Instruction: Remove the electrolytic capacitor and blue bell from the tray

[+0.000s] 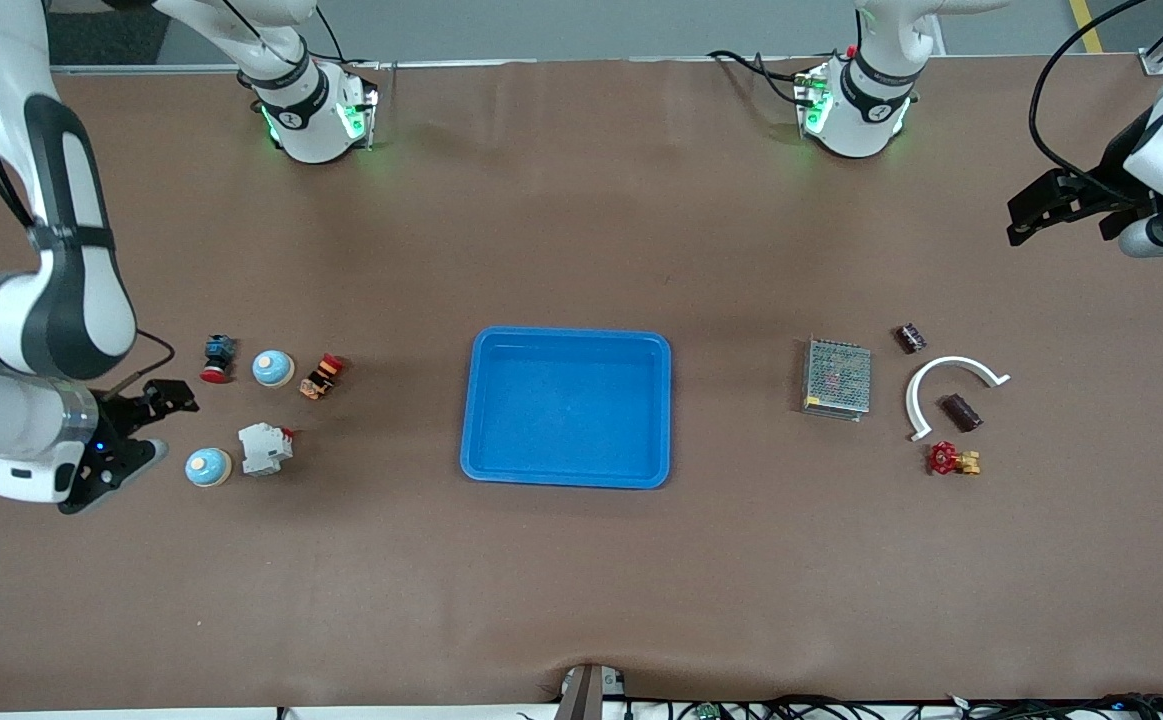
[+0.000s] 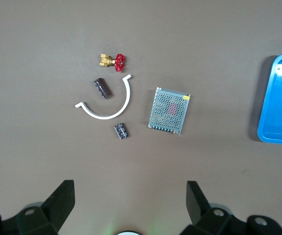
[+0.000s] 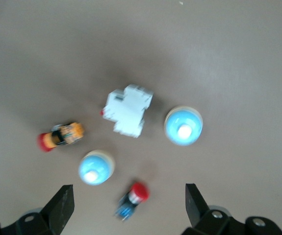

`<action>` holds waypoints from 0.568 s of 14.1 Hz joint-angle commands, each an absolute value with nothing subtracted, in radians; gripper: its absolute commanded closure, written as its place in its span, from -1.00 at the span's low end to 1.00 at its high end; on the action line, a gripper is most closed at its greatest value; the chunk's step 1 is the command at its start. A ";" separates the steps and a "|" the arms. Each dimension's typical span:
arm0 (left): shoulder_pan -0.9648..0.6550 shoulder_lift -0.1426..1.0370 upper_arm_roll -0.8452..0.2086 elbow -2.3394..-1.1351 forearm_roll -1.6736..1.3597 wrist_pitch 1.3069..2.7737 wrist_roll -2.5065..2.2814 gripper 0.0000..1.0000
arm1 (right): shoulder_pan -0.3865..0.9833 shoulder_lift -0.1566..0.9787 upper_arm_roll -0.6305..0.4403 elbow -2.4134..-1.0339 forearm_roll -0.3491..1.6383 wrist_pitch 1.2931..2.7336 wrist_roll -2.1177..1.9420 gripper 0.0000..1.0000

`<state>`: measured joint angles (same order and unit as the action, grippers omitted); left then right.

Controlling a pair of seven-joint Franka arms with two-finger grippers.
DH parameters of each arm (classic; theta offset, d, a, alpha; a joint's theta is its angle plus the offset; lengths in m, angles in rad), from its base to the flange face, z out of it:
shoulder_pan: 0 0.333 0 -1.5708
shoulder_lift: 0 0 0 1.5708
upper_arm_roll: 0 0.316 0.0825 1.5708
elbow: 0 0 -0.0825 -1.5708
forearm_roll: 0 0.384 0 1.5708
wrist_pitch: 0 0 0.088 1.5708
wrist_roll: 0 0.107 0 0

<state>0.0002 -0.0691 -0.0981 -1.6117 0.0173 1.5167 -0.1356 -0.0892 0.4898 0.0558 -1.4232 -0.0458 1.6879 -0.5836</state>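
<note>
Two blue dome bells lie toward the right arm's end: one [image 1: 272, 368] [image 3: 96, 167] farther from the front camera, one [image 1: 208, 466] [image 3: 183, 126] nearer. Two dark capacitors lie toward the left arm's end: one [image 1: 909, 337] [image 2: 121, 131] beside the white arc, one [image 1: 962, 412] [image 2: 102, 88] inside the arc. My right gripper [image 1: 179, 425] is open and empty, in the air beside the bells, fingers [image 3: 62, 205] wide apart. My left gripper [image 1: 1016, 225] is open and empty, high over bare table at its end, fingers [image 2: 62, 198] wide apart. The blue tray [image 1: 481, 420] sits mid-table, empty.
By the bells: a white breaker [image 1: 265, 447], a red-capped blue push button [image 1: 218, 358] and an orange and red switch [image 1: 321, 376]. By the capacitors: a metal mesh power supply [image 1: 837, 378], a white curved arc [image 1: 946, 370] and a red-handled brass valve [image 1: 951, 459].
</note>
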 commanded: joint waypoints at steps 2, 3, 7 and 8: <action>0.002 -0.061 -0.097 -1.575 0.025 1.493 -0.123 -1.00 | -0.081 0.402 0.058 -1.362 -0.060 1.568 -0.328 -1.00; 0.002 -0.063 -0.097 -1.577 0.025 1.493 -0.124 -1.00 | -0.066 0.370 0.058 -1.362 -0.058 1.566 -0.233 -1.00; 0.000 -0.064 -0.100 -1.577 0.026 1.486 -0.124 -1.00 | -0.054 0.252 0.057 -1.374 -0.054 1.562 -0.143 -1.00; 0.002 -0.066 -0.100 -1.577 0.026 1.485 -0.123 -1.00 | -0.055 0.232 0.057 -1.387 -0.051 1.565 -0.140 -1.00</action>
<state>0.0002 -0.0691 -0.0980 -1.5978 0.0174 1.5084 -0.1356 -0.0562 0.2861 0.0561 -1.3500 -0.0471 1.5642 -0.1708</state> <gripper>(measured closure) 0.000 0.000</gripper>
